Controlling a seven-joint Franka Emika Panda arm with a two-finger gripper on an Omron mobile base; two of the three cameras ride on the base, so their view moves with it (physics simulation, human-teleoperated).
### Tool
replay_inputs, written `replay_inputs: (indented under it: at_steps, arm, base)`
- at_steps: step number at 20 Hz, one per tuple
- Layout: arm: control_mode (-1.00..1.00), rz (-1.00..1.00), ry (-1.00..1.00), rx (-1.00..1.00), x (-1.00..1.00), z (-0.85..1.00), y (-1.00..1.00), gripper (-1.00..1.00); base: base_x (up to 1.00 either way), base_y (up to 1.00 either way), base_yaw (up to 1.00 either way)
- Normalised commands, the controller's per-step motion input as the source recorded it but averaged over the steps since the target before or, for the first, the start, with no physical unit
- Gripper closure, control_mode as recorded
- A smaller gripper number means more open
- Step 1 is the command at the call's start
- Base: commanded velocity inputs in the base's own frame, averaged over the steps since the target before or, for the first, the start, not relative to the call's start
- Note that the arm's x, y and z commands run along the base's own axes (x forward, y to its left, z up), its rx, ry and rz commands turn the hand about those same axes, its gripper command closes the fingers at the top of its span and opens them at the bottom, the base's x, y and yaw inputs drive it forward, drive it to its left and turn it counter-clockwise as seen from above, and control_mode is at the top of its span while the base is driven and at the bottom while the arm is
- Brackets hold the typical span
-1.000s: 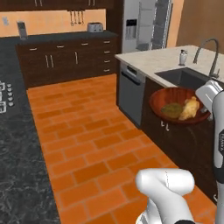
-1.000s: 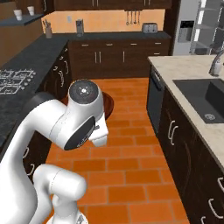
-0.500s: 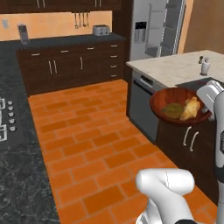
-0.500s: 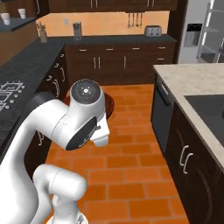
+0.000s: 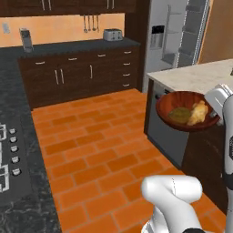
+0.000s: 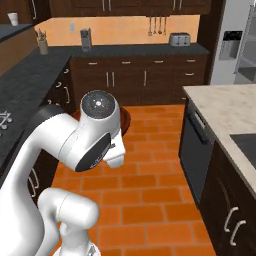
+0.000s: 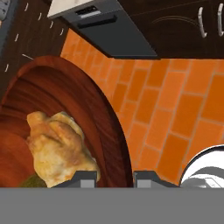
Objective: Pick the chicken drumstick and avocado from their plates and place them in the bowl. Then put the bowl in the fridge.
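The reddish-brown wooden bowl [image 5: 187,110] hangs in the air beside the island counter, with my gripper [image 7: 114,177] shut on its rim [image 7: 109,118]. Inside lie the golden chicken drumstick [image 5: 199,112] [image 7: 59,148] and the olive-green avocado [image 5: 179,115], which in the hand view is just a green sliver [image 7: 26,181] under the drumstick. A dark edge of the bowl [image 6: 125,119] peeks from behind my arm in the right base view. The grey fridge [image 5: 182,36] [image 6: 235,45] stands at the back right; inner shelves show beside its black dispenser panel. The plates are out of view.
The light-topped island [image 5: 195,77] with a dishwasher front [image 5: 168,132] is on the right. Dark cabinets with a toaster [image 5: 112,34] line the back wall. A stove [image 5: 9,159] sits on the black counter at left. Orange brick floor [image 5: 100,154] lies between them.
The whole picture has shifted, so the base has moved: the fridge and island now sit nearer and further right. The bowl stays held in the gripper with both foods inside.
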Motion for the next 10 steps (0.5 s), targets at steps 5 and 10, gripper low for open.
replay_inputs:
  at_steps: [5,10]
  arm:
    - [1.00,0.00,0.00,0.00,0.00,0.00,0.00,1.00]
    - [1.00,0.00,0.00,0.00,0.00,0.00,0.00,1.00]
  base:
    - [1.00,0.00,0.00]
    - [1.00,-0.09,0.00]
